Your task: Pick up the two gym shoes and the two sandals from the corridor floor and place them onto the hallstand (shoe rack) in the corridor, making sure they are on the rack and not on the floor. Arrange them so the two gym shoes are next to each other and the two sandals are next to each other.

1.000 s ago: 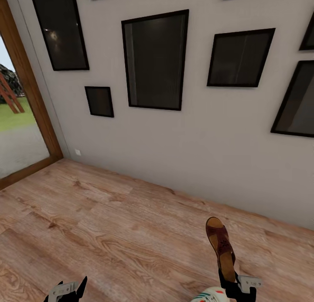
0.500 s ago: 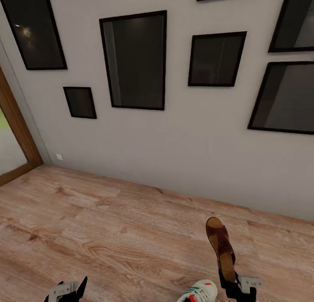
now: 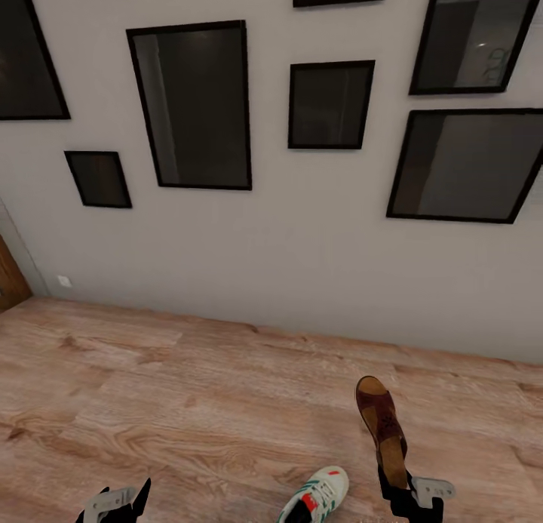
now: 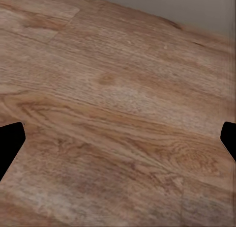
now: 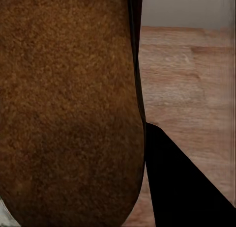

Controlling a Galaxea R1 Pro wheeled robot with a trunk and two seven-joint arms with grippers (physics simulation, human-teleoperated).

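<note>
A dark brown sandal (image 3: 382, 429) with a tan wedge sole is held off the corridor floor (image 3: 188, 402), toe pointing away from me, with my right gripper (image 3: 403, 493) shut on its heel end. Close up in the right wrist view, its brown insole (image 5: 69, 104) sits beside one black finger (image 5: 182, 187). One white gym shoe (image 3: 317, 494) with green stripes and a red patch lies on the floor just left of that gripper. My left gripper (image 3: 113, 500) hangs open over bare planks at the bottom left, its fingertips (image 4: 10, 143) wide apart.
A grey-white wall (image 3: 302, 251) stands ahead with several dark framed pictures (image 3: 196, 104) on it. A strip of brown door frame (image 3: 9, 281) shows at the far left edge. Wood planks stretch between me and the wall.
The whole view has swung to the right: the door frame and pictures slid left, and the gym shoe came further into sight. Both grippers and the held sandal keep their place in the picture.
</note>
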